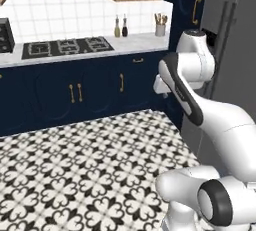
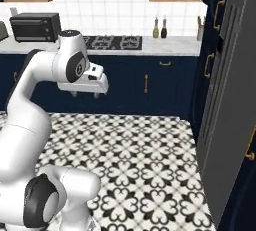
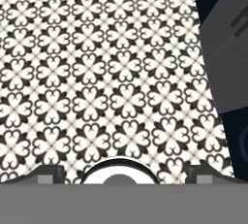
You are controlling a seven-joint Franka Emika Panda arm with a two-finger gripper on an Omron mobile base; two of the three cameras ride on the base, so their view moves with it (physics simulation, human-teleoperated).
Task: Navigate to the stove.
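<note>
The stove [image 1: 67, 46] is a flat black gas cooktop with grey grates, set into the pale countertop along the back wall. It sits left of centre in the left base view. In the right base view the stove [image 2: 113, 41] shows just past the arm's elbow. A stretch of patterned floor lies between me and it. My gripper [image 2: 82, 93] hangs from the folded arm, pointing down at the floor, well short of the counter. In the hand view the gripper [image 3: 124, 175] is open, its fingertips [image 3: 48, 174] wide apart with mostly floor tiles beyond them.
Navy cabinets [image 1: 75, 92] with brass handles run under the counter. A black toaster oven [image 2: 35, 26] stands left of the cooktop, two bottles [image 2: 160, 27] and a utensil pot [image 1: 160, 26] to its right. A tall grey fridge [image 2: 230, 100] flanks the right side. Black-and-white tiled floor [image 1: 85, 170] lies ahead.
</note>
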